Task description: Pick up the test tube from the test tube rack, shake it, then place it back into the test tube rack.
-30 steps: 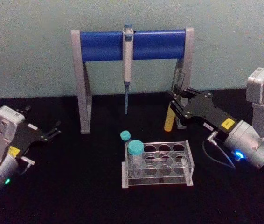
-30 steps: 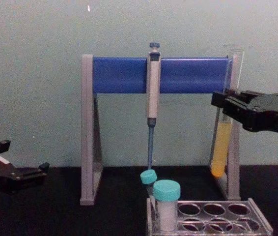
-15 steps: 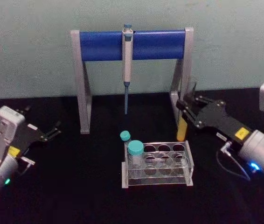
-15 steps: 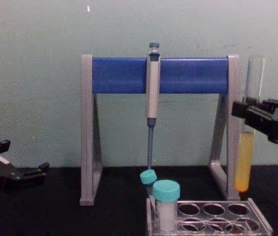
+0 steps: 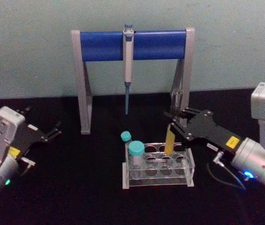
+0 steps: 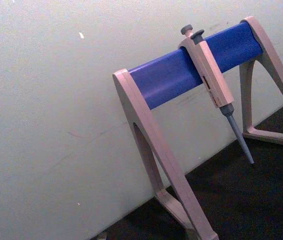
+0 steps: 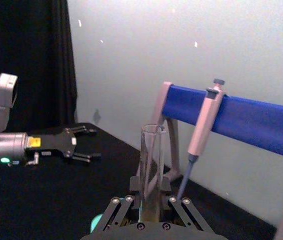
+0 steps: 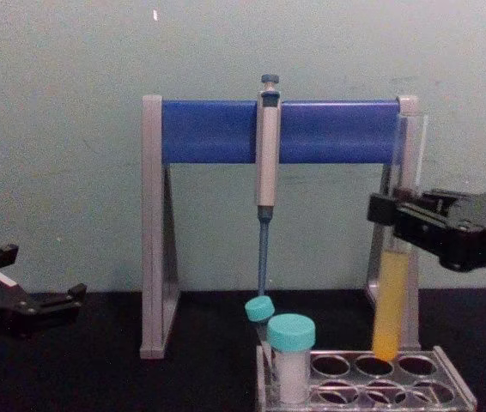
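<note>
The test tube, a long clear glass tube with yellow liquid in its lower part, stands upright in my right gripper, which is shut on its middle. Seen from the chest, the test tube has its round tip level with the top of a back-row hole of the test tube rack; I cannot tell whether it is inside. The clear rack sits at the table's centre. In the right wrist view the open-topped tube rises between the fingers. My left gripper rests open at the far left.
Two teal-capped vials stand at the rack's left end. Behind the rack is the grey-and-blue pipette stand with a pipette hanging from its bar, its right leg close behind the tube. The table is black.
My right gripper has carried the tube from beside the stand's right leg leftward and down, bringing its tip to the rack's top. The left arm has not moved.
</note>
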`<action>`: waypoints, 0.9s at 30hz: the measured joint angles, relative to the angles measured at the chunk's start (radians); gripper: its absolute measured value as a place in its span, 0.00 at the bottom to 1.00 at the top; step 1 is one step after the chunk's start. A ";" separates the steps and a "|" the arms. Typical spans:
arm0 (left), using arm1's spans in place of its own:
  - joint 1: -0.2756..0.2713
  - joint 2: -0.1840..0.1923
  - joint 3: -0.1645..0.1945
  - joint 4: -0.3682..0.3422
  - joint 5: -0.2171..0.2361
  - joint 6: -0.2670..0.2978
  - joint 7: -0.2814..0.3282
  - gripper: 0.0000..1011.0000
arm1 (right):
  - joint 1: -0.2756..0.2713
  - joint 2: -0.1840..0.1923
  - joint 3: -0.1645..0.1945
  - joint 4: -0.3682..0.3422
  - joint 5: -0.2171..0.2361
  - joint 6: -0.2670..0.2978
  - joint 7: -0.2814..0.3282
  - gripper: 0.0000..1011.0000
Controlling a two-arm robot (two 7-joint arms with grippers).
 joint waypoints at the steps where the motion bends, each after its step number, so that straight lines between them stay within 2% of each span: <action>1: 0.000 0.000 0.000 0.000 0.000 0.000 0.000 1.00 | 0.007 -0.004 -0.004 0.007 0.002 -0.003 0.004 0.23; 8: 0.000 0.000 0.000 0.000 0.000 0.000 0.000 1.00 | 0.085 -0.043 -0.043 0.090 0.013 -0.025 0.030 0.23; 16: 0.000 0.000 0.000 0.000 0.000 0.000 0.000 1.00 | 0.148 -0.067 -0.055 0.165 0.012 -0.045 0.030 0.23; 27: 0.000 0.000 0.000 0.000 0.000 0.000 0.000 1.00 | 0.157 -0.068 -0.041 0.181 0.008 -0.052 0.007 0.23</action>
